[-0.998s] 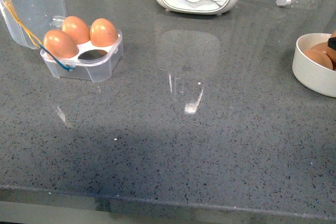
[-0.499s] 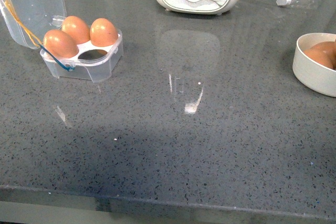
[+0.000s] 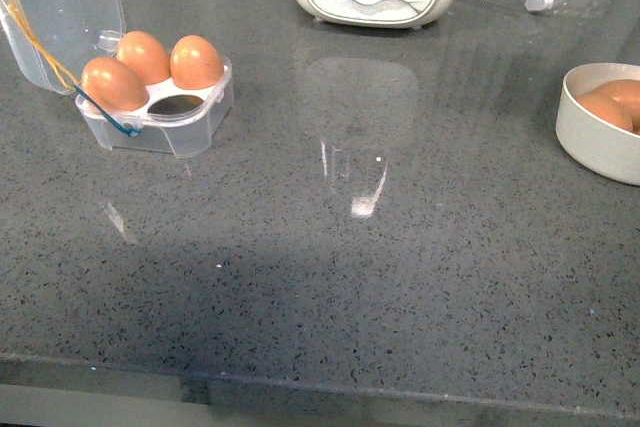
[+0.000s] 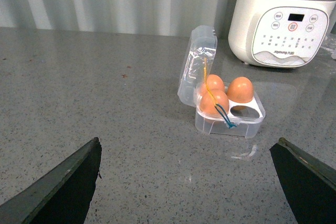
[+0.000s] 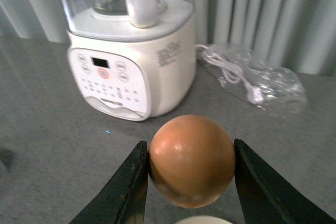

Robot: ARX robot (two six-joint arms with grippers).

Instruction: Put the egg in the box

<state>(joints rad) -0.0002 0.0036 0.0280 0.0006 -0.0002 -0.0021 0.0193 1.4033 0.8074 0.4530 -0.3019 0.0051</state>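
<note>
Right wrist view: the egg [image 5: 191, 160] is gripped, not yet carried to the box.

The right hand [image 5: 192, 179] is closed to the egg's width, its fingers [image 5: 126, 187] pressing either side, and holds it in the air in front of the white blender [image 5: 131, 72]. The pale rim just beneath is probably the bowl [image 3: 590, 142]. Well apart, at the left of the counter [image 3: 350, 277], the box [image 3: 190, 129] stands with its lid open. Three brown eggs [image 3: 145, 52] are seated in it and one empty cell [image 3: 178, 103] is showing. The pick looks done; the carry across, the lowering into that cell and the release are left. The left hand [image 4: 186, 182] is spread wide, holds nothing and faces the box from a distance.
</note>
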